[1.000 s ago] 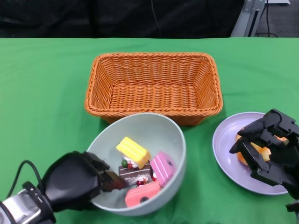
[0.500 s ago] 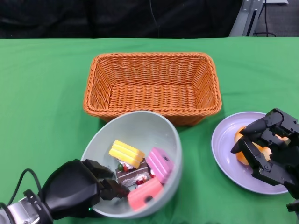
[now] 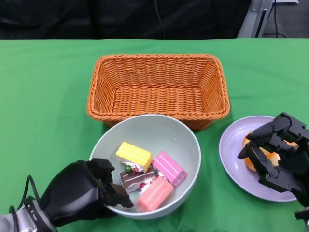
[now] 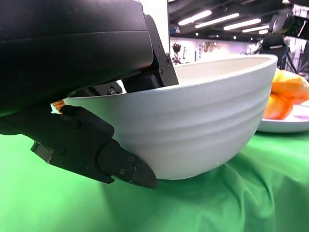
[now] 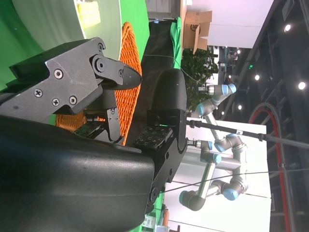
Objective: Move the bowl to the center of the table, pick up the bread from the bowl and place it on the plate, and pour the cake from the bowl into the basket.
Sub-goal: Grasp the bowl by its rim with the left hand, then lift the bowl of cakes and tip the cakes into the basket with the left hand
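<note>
You see the left hand [image 3: 79,198] at lower left pinching the bowl [image 3: 181,137] rim; cakes [image 3: 145,174] inside. At lower right, the right hand [image 3: 277,154], fingers mostly closed, hovers over bread [image 3: 252,162] on the plate [image 3: 231,145]. No readable writing shows.

Left hand [image 4: 91,96] gripping the near rim of a pale bowl [image 4: 203,125], fingers [image 4: 104,159] pressed under and against its outer wall. Bowl resting on green cloth [image 4: 203,203]. Beyond it, orange bread [image 4: 287,92] lying on a plate [image 4: 289,125].
</note>
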`<state>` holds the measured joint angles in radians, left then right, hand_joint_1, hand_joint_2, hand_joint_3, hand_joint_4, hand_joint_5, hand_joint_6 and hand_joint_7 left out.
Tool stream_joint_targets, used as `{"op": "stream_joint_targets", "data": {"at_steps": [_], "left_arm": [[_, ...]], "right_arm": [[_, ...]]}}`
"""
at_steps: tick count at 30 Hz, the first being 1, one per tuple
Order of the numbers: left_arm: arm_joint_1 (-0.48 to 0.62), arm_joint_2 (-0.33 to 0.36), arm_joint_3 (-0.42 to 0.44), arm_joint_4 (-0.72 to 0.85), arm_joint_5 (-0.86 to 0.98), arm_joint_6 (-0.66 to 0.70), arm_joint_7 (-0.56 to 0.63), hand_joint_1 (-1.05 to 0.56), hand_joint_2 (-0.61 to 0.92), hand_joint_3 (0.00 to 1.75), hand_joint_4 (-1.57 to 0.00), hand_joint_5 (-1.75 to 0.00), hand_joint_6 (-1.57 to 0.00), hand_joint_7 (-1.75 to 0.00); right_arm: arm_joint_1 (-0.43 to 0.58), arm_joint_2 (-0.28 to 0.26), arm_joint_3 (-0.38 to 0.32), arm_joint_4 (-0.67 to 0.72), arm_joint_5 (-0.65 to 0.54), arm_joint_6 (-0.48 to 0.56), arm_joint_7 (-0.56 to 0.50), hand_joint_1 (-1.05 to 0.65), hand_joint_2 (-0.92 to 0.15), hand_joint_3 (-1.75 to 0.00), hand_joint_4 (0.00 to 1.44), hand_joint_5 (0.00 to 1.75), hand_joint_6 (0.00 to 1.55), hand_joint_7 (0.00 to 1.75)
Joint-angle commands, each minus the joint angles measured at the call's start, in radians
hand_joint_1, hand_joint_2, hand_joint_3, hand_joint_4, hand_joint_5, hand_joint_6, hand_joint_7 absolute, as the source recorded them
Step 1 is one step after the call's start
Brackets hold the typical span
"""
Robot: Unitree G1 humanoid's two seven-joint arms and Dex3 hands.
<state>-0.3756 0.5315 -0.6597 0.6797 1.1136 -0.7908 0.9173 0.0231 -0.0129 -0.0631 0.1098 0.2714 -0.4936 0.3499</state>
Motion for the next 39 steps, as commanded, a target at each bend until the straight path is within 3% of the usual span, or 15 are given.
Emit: {"op": "stream_joint_targets", "data": {"at_steps": [1,4,7,10,12,16,19,25,30,39], "left_arm": [[-0.006,0.013,0.007,0.001,-0.005,-0.002,0.043,-0.15,0.84,0.00,-0.77,-1.50,-0.98,-0.79],[-0.003,0.014,0.013,0.000,-0.016,-0.009,0.048,-0.15,0.82,0.00,-0.76,-1.49,-0.97,-0.81],[0.000,0.018,0.021,0.000,-0.027,-0.016,0.050,-0.12,0.84,0.01,-0.77,-1.49,-0.88,-1.05],[0.005,0.025,0.035,0.004,-0.064,-0.060,0.030,-0.08,0.89,0.07,-0.77,-1.48,-0.84,-1.12],[0.005,0.031,0.045,0.014,-0.098,-0.117,0.017,-0.05,0.88,0.29,-0.79,-1.49,-0.83,-1.19],[0.014,0.036,0.072,0.014,-0.142,-0.193,0.017,-0.05,0.66,0.82,-0.79,-1.56,-0.78,-1.35],[0.028,0.039,0.107,-0.006,-0.177,-0.237,0.011,-0.05,0.59,1.00,-0.79,-1.57,-0.78,-1.38],[0.074,0.049,0.190,-0.101,-0.232,-0.262,-0.043,-0.05,0.55,1.11,-0.80,-1.58,-0.78,-1.39],[0.106,0.040,0.252,-0.164,-0.259,-0.284,-0.077,-0.07,0.48,1.22,-0.80,-1.63,-0.75,-1.44],[0.163,0.029,0.345,-0.290,-0.400,-0.330,-0.264,-0.12,0.50,1.19,-0.85,-1.55,-0.78,-1.38]], "right_arm": [[0.017,-0.002,-0.007,-0.011,-0.002,0.002,-0.012,0.00,-0.65,-0.78,0.69,1.39,0.71,1.11],[0.016,0.001,-0.007,-0.007,0.000,-0.002,-0.012,0.01,-0.67,-0.76,0.68,1.40,0.70,1.11],[0.014,0.008,-0.006,-0.003,0.005,-0.004,-0.015,0.00,-0.66,-0.75,0.69,1.40,0.71,1.11],[0.014,0.012,-0.007,-0.001,-0.004,-0.002,-0.023,-0.01,-0.66,-0.76,0.70,1.40,0.72,1.11],[0.013,0.015,-0.007,0.002,-0.011,-0.003,-0.030,-0.02,-0.64,-0.78,0.71,1.40,0.73,1.12],[0.005,0.004,-0.004,0.009,-0.022,0.009,-0.028,-0.04,-0.62,-0.81,0.71,1.43,0.72,1.14],[-0.004,-0.004,-0.006,0.028,-0.053,-0.003,-0.036,-0.02,-0.63,-0.86,0.70,1.50,0.70,1.19],[-0.016,-0.006,-0.005,0.045,-0.058,0.002,-0.035,0.02,-0.64,-0.91,0.66,1.55,0.67,1.23],[-0.018,-0.003,-0.003,0.047,-0.061,0.008,-0.041,0.04,-0.71,-0.83,0.66,1.54,0.67,1.21],[-0.028,0.001,-0.003,0.079,-0.063,-0.016,-0.039,0.07,-0.72,-0.82,0.67,1.52,0.67,1.21]]}}
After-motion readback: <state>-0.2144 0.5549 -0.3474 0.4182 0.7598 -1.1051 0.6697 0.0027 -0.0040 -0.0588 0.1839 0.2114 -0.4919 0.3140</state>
